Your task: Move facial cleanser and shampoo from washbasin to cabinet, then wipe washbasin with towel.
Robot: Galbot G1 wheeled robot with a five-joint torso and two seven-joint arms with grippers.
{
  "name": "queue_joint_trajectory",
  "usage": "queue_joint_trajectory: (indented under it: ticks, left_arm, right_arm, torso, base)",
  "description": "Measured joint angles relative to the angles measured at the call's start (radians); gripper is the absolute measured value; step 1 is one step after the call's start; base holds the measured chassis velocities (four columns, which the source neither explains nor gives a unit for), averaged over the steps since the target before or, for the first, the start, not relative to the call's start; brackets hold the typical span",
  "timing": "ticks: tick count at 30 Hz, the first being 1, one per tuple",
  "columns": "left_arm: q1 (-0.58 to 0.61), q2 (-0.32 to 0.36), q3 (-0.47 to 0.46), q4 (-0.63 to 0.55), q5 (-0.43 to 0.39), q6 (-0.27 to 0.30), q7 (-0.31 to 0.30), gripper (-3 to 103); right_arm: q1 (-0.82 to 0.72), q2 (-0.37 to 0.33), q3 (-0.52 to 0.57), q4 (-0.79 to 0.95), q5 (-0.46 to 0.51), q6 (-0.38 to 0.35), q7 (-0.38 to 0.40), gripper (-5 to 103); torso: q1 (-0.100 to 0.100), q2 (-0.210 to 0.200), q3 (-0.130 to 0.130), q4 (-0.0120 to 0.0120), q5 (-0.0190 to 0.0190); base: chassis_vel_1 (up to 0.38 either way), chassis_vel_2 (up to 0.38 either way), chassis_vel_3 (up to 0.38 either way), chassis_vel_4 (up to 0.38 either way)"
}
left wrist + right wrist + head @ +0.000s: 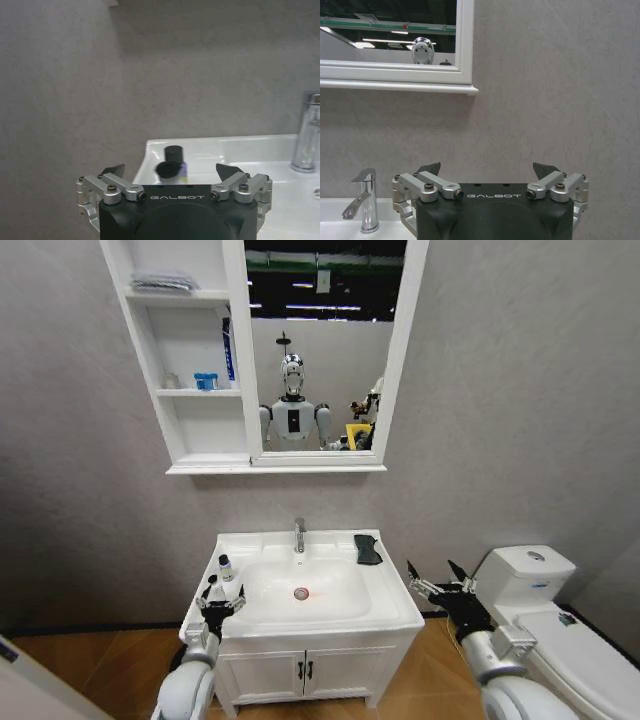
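Two small black-capped bottles, the facial cleanser and the shampoo, stand on the left rim of the washbasin point(385, 605); I cannot tell which is which. The far bottle point(226, 568) point(173, 151) stands by itself. The near bottle point(213, 590) point(169, 170) is just ahead of my left gripper point(221, 598) point(170, 171), which is open at the basin's front-left corner. The black towel point(367, 548) lies on the back-right rim. The cabinet point(195, 455) hangs on the wall above. My right gripper point(433, 575) point(487, 169) hangs open, right of the basin.
A chrome tap point(299, 535) point(309, 132) point(364, 200) stands at the back of the bowl. The cabinet shelves hold a blue tube point(228, 348), small blue items point(205, 381) and a pale folded cloth point(163, 282). A white toilet point(525, 580) is close on the right.
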Motion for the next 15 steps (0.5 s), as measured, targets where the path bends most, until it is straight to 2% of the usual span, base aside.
queue_joint_trajectory:
  ticks: [4, 9, 15]
  left_arm:
    - [-0.012, 0.007, -0.017, 0.025, -0.004, 0.005, -0.006, 100]
    - [-0.026, 0.004, -0.016, 0.081, -0.021, 0.007, 0.027, 100]
    - [-0.065, -0.005, -0.015, 0.149, -0.034, 0.0, 0.027, 100]
  right_arm:
    - [-0.004, 0.005, -0.003, 0.002, -0.006, 0.0, 0.001, 100]
    - [-0.011, 0.01, -0.005, 0.008, -0.013, 0.0, 0.003, 100]
    - [-0.024, 0.019, -0.009, 0.02, -0.021, 0.002, 0.012, 100]
  torso:
    - [0.0, 0.0, 0.0, 0.0001, 0.0]
    - [0.0, 0.0, 0.0, 0.0001, -0.0001]
    - [0.0, 0.0, 0.0, 0.0, 0.0]
  base:
    - [0.0, 0.0, 0.0, 0.0]
    - [0.0, 0.0, 0.0, 0.0]
    - [0.0, 0.0, 0.0, 0.0]
